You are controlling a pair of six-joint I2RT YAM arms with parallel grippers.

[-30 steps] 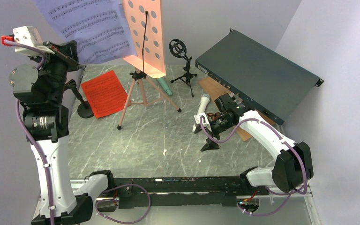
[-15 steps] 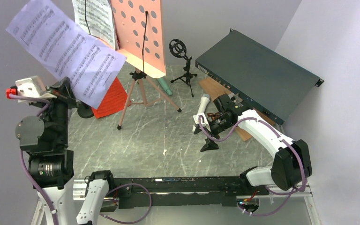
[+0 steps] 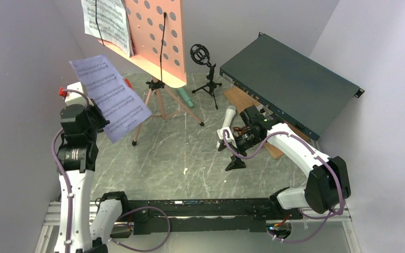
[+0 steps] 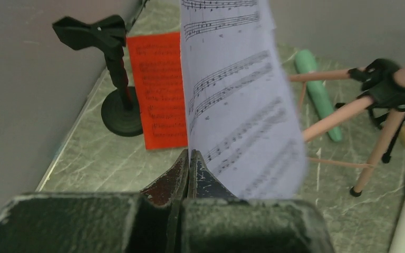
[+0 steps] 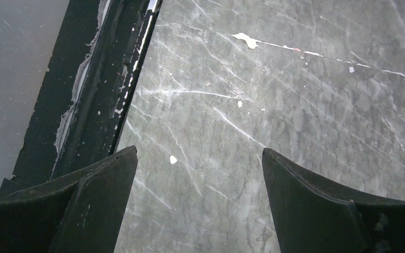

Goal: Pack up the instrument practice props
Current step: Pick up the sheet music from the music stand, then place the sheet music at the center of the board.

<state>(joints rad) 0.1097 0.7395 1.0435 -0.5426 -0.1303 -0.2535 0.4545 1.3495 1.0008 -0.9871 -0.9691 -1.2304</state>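
Left claw, at the middle left, is clamped together on the lower edge of the lavender sheet-music page. The page stands up from the pinch in mid-air, clear of the table and leaning towards the stand. Right claw, at the middle right, has its jaws well apart and holds nothing. Its camera shows me only bare marbled surface and the dark rail at the near edge. I judge the step in hand to be carrying off the lavender page. The next move calls for a place to lay it flat, and for care, since a thin sheet held by one edge will flop. Farther in, the white microphone lies on the table just beside the right arm's wrist, probably that arm's next pick. On the left, the red page lies flat, with a black microphone mount on a round base just to its left. The pink perforated music tripod stands upright beyond, the white page resting on its desk. The green microphone lies behind its legs. The second black mount stands on its own small tripod farther right. As for containers, I see none open. The dark green metal box at the far right is shut, and its contents are hidden from me. It lies over part of a brown wooden board.
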